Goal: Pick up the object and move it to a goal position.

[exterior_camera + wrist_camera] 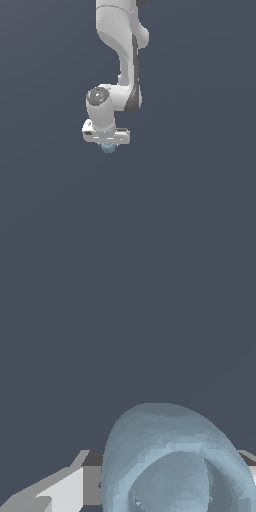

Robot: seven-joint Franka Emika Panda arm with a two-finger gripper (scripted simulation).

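Note:
The object [108,147] is a small pale blue-grey rounded lump. In the exterior view it peeks out just below the white gripper [107,144], mostly hidden by the hand. In the wrist view the object [170,461] looms large and close, with a swirled hollow face, and sits between the white fingers [65,488]. The fingers close in on both sides of it, so the gripper is shut on the object. The arm hangs straight down from above in the exterior view.
A plain dark blue-grey surface [200,190] fills the rest of both views. No other object or goal marker shows.

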